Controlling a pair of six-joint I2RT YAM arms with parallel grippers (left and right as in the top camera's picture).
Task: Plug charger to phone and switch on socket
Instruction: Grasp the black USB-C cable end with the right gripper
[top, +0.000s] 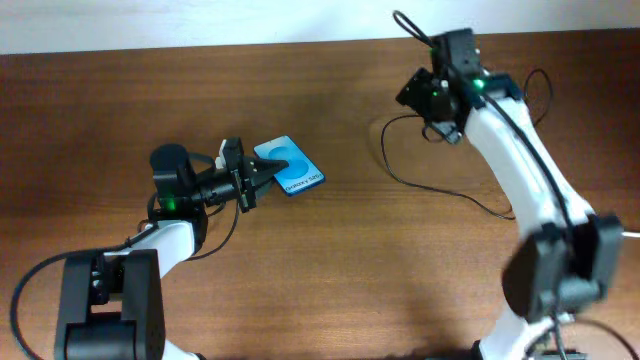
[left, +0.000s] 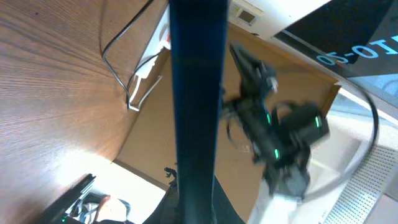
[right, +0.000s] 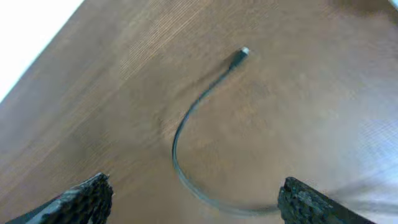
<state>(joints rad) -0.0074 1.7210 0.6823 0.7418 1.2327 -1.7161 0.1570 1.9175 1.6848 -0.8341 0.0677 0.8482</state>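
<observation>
Mat'ls & surface finish, as seen
table (top: 300, 290): brown wood grain, smooth, low sheen. phone (top: 291, 167): glossy blue screen, dark smooth edge. charger (right: 186, 124): thin black sheath, plastic-look, smooth, semi-matt; tip (right: 244, 51) bright, metal-look. R pads (right: 84, 198): black, matt, rough knurled texture. R arm (top: 525, 170): white gloss plastic shell w/ matt black jts.

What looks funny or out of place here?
The phone is crooked, pinched at the middle of one long side by the left end effector. The charger lies in a loose curl on the table, its plug tip joined to nothing. Nothing looks spilled or broken.
</observation>
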